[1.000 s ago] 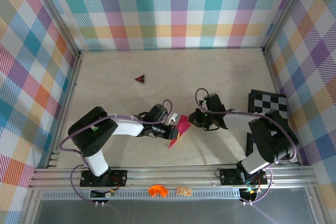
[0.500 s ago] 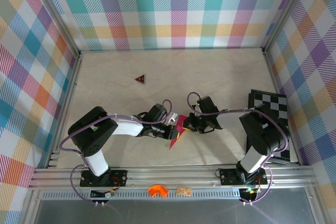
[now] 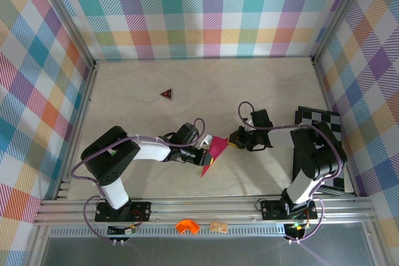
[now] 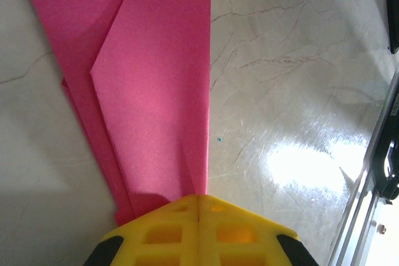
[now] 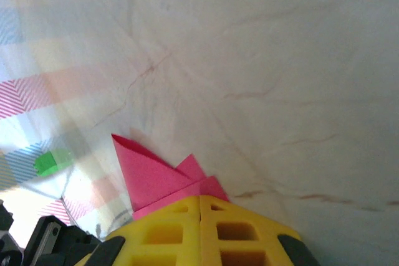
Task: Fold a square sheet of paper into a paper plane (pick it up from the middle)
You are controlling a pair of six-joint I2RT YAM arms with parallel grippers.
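1. Left tool [image 3: 203,152] is clenched on one end of the pink paper [image 3: 215,150]. Its wrist view shows shut yellow fingers pinching the layered strip.
2. The paper is mid-table [image 3: 137,104] between the arms, already a narrow pointed shape with creased layers. Can't tell if it's lifted or touching.
3. Right tool [image 3: 233,141] is shut and pressing along the paper's right corner.
4. Judgement: main folds look done. Probably left: final wing crease, spreading the wings, letting go.
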